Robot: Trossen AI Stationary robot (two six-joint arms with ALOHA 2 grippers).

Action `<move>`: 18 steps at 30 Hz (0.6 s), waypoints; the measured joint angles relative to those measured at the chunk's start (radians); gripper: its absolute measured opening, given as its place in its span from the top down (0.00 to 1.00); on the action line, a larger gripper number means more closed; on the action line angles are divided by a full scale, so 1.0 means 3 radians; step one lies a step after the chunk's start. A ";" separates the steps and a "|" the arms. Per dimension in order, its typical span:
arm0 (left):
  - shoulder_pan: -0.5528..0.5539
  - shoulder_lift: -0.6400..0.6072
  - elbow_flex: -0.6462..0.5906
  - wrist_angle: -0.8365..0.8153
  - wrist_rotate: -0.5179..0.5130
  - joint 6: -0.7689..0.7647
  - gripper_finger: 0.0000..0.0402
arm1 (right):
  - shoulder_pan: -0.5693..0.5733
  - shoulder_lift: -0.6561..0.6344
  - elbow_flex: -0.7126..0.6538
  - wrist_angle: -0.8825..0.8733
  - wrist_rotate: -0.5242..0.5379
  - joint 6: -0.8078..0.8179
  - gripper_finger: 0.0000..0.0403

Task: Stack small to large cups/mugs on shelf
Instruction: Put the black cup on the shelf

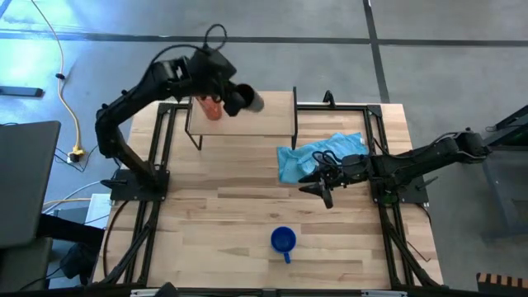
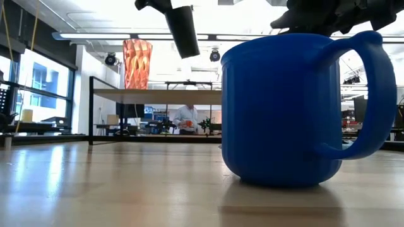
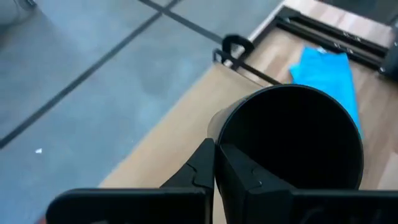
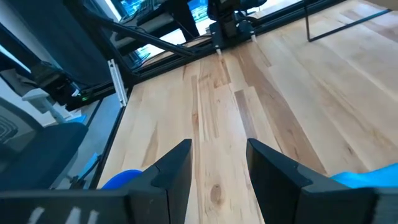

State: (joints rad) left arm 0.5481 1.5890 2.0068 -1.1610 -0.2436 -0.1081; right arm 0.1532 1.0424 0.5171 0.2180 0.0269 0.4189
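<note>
The translucent orange-red tumbler (image 1: pixel 212 108) (image 2: pixel 137 63) stands upright on the light-wood shelf (image 1: pixel 268 115) (image 2: pixel 158 96), near its left end. My left gripper (image 1: pixel 230 94) (image 3: pixel 215 163) is above the shelf, just right of the tumbler, and is shut on the black cup (image 1: pixel 247 101) (image 2: pixel 183 30) (image 3: pixel 292 134). The blue mug (image 1: pixel 283 240) (image 2: pixel 297 107) stands on its base on the tabletop near the near edge, handle toward that edge. My right gripper (image 1: pixel 318 186) (image 4: pixel 217 165) hovers open over the table's right middle, beside the light-blue cloth. My left gripper holds the black cup by its rim (image 3: pixel 216 144), the wall pinched with one finger (image 3: pixel 242 177) inside the mouth and the other finger (image 3: pixel 198 168) outside. The cup is lifted clear above the shelf and tilted, mouth toward the gripper, base (image 2: pixel 189 52) slanting down and right.
A light-blue cloth (image 1: pixel 323 153) (image 4: pixel 367 179) lies crumpled on the table's right side, right of the shelf. Black frame rails (image 1: pixel 157 165) run along the table's left and right sides. Bare wood (image 1: pixel 231 198) lies between shelf and mug. A person (image 2: pixel 187 118) is far behind.
</note>
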 joint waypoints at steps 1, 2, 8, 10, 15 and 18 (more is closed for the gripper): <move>0.0045 0.0000 0.0035 0.0016 0.0015 0.0028 1.00 | 0.0000 0.0000 0.0000 0.0000 0.0008 0.0001 0.64; 0.0089 0.0012 0.0079 0.0031 0.0030 0.0056 1.00 | 0.0000 0.0000 0.0000 0.0000 0.0028 -0.0001 0.64; 0.0310 0.0288 0.0584 -0.0230 0.0128 0.0135 1.00 | -0.0005 0.0000 0.0000 0.0000 0.0113 -0.0003 0.64; 0.0360 0.0429 0.0818 -0.0443 0.0136 0.0177 1.00 | -0.0009 0.0000 0.0000 0.0002 0.0114 -0.0018 0.64; 0.0424 0.0751 0.1121 -0.0764 0.0185 0.0222 1.00 | -0.0009 0.0000 0.0000 0.0001 0.0115 -0.0025 0.64; 0.0486 0.0803 0.1072 -0.0846 0.0273 0.0234 1.00 | -0.0009 0.0000 0.0000 0.0001 0.0115 -0.0025 0.64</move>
State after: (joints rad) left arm 0.6939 1.8299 2.3283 -1.4148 -0.1616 -0.0380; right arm 0.1505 1.0424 0.5171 0.2184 0.0612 0.4114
